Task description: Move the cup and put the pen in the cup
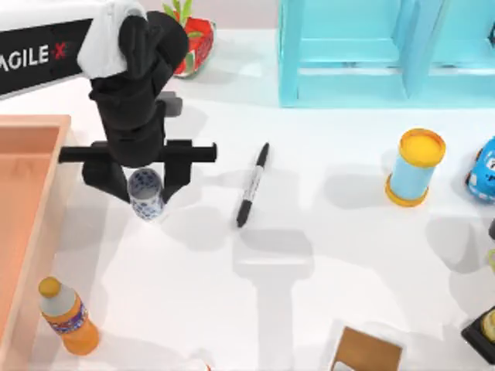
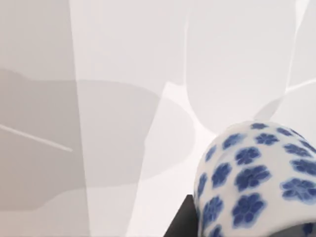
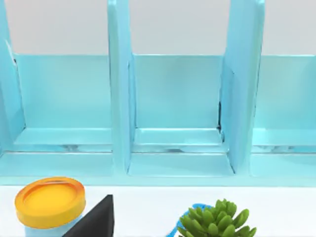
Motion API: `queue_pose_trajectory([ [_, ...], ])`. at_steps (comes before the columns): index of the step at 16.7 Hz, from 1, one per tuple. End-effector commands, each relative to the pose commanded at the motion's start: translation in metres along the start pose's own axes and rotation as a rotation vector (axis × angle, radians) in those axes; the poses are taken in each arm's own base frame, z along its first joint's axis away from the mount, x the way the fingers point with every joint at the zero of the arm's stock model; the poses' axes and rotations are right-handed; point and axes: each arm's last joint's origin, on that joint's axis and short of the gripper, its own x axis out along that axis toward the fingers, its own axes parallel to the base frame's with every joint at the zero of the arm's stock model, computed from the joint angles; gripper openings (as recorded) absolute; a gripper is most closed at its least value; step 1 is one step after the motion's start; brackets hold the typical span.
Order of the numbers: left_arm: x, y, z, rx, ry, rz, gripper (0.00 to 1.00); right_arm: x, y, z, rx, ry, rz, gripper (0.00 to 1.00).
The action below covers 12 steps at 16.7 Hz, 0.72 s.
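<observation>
From the top view, my left gripper (image 1: 146,193) hangs over the left half of the table (image 1: 309,255), its two black fingers (image 1: 175,171) standing either side of the cup (image 1: 145,195) and closed on it. The cup is upright, its open mouth facing the camera, with the blue flowers showing on its lower wall. Whether its base touches the table I cannot tell. The pen (image 1: 253,185) lies flat on the table to the right of the cup, apart from it, running on a slant with one end toward the far side and the other toward the near side. A wooden tray (image 1: 23,224) lines the left edge, and an orange bottle (image 1: 68,316) lies near its lower end. A light-blue cylinder (image 1: 416,167) with yellow ends stands at the right, a toy car (image 1: 483,171) just beyond it at the edge. A blue shelf (image 1: 387,50) sits along the far side, with a potted plant (image 1: 189,35) to its left. In the left wrist view, the cup (image 2: 256,182) is close up, a dark finger (image 2: 181,222) against its side and the white table (image 2: 123,74) behind. In the right wrist view I see the shelf (image 3: 173,113) with its open compartments, the cylinder's (image 3: 49,202) yellow top, a green plant (image 3: 217,224) and a black wedge (image 3: 96,222) that may be part of my right gripper; I cannot tell how its fingers stand.
</observation>
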Motion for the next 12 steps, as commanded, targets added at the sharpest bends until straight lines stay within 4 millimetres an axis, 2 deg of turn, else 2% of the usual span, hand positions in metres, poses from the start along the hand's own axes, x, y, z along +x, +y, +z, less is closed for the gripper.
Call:
queue_pose_trajectory([
  [9, 0.0, 0.0, 0.0, 0.0, 0.0, 0.0, 0.98, 0.0, 0.0, 0.0, 0.0, 0.0, 0.0, 1.0],
  [12, 0.0, 0.0, 0.0, 0.0, 0.0, 0.0, 1.0, 0.0, 0.0, 0.0, 0.0, 0.0, 0.0, 1.0],
])
